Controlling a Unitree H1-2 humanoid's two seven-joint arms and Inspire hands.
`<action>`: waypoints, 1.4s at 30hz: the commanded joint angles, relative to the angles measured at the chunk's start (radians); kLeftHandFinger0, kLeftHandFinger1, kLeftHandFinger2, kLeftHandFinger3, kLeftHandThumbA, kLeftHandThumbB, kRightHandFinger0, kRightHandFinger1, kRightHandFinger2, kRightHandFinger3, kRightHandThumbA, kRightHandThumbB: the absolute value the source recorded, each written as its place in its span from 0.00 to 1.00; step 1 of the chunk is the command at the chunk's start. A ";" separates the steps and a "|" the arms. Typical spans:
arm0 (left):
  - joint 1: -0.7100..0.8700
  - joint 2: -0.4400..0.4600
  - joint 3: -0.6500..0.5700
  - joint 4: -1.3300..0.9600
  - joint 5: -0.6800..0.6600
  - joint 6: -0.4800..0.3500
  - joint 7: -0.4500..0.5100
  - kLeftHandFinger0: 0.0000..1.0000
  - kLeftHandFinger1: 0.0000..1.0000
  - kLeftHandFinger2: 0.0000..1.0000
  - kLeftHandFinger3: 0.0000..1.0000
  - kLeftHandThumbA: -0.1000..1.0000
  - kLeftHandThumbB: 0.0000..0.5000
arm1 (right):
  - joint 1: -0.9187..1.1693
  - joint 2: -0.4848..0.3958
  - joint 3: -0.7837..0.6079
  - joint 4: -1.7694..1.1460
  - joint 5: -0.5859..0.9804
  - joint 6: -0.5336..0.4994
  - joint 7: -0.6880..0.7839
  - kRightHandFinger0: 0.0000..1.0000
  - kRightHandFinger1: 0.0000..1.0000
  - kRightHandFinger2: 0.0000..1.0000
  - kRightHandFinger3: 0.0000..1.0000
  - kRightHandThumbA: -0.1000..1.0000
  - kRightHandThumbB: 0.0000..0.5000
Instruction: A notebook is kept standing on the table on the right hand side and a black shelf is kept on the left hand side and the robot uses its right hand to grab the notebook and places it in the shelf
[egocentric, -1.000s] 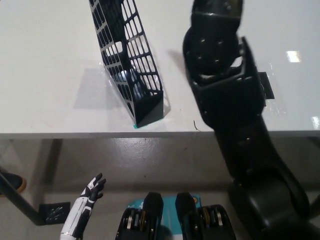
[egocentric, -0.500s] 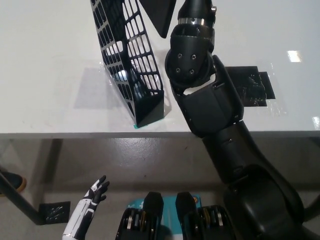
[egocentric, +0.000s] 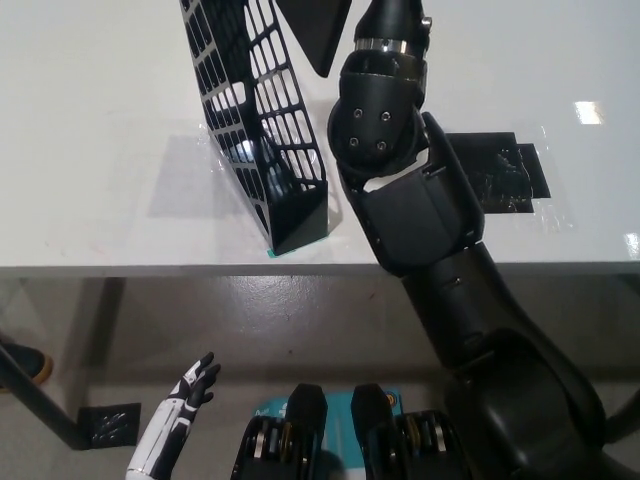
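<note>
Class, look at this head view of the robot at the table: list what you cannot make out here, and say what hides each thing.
- Right hand: cut off by the top edge, beyond the black right arm; its grip cannot be judged.
- Notebook: only a dark corner shows; the rest lies past the top edge.
- Black shelf: its upper part is cut off by the top edge.
- Black patch on the table: partly covered by the arm.
- Left hand: in view low at the left, below the table edge.

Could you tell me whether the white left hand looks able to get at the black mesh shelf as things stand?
Probably not: the white left hand hangs low, below the white table's edge, while the black mesh shelf stands on top, further back.
</note>
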 joint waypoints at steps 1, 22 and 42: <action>-0.006 0.007 -0.002 -0.015 0.020 -0.018 0.010 1.00 1.00 1.00 1.00 1.00 0.35 | -0.092 0.014 -0.020 -0.088 0.017 -0.019 -0.021 0.00 0.09 0.58 0.68 0.00 0.19; -0.016 0.010 -0.007 -0.006 0.037 -0.007 0.002 1.00 1.00 1.00 1.00 1.00 0.38 | -0.093 0.054 -0.022 0.014 0.025 -0.043 -0.049 0.00 0.02 0.53 0.66 0.00 0.17; -0.019 0.010 -0.013 -0.012 -0.003 0.003 -0.028 1.00 1.00 1.00 1.00 1.00 0.33 | -0.092 0.095 -0.041 0.262 0.085 -0.133 -0.090 0.00 0.02 0.56 0.68 0.00 0.23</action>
